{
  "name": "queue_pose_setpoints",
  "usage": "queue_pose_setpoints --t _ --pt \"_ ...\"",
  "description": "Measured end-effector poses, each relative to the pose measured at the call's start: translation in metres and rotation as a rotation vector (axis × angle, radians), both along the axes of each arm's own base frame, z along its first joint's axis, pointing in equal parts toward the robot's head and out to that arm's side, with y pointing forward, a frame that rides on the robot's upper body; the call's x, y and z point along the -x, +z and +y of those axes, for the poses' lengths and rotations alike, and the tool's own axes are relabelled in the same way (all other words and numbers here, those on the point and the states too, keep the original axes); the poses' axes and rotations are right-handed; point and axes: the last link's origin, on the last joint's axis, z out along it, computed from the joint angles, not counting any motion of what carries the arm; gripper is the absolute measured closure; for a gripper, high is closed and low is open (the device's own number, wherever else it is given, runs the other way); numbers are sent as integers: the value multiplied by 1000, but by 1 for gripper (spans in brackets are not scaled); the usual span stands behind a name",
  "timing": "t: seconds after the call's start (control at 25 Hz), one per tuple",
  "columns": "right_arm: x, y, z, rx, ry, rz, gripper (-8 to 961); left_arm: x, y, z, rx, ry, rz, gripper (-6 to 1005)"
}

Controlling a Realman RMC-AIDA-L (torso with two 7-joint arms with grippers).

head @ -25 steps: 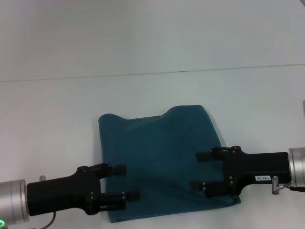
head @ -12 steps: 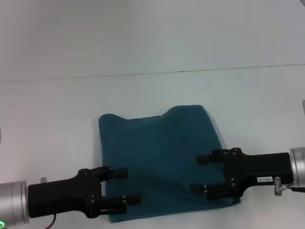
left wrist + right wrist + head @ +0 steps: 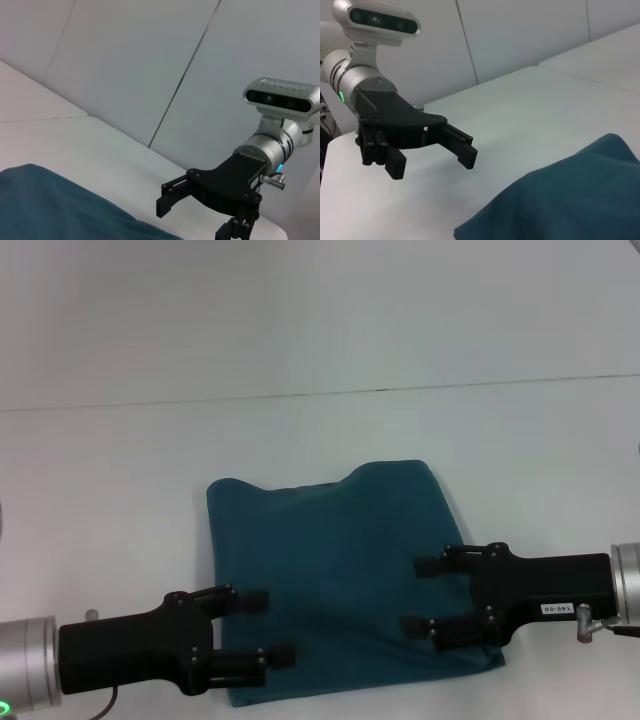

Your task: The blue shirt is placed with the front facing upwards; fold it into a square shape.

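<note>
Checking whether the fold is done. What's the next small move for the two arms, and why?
Probably pull both arms back off the cloth. The blue shirt already lies as a rough square on the table, and the left gripper and right gripper are both open above its near corners, holding nothing.

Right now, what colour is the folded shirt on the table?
Dark teal-blue, plain, no lettering visible on the blue shirt; the head view shows it best.

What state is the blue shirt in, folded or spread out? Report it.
Folded. The blue shirt lies on the table as a compact, roughly square block with no sleeves or lettering showing. The left gripper and the right gripper are open above it.
</note>
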Motion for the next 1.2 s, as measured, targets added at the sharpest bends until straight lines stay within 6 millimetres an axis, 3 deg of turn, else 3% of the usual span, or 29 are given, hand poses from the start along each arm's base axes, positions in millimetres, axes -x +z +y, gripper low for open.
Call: queue_pose_setpoints --t 1.2 --pt "4 0 5 -1 2 -3 48 0 -1 0 2 3 -3 112"
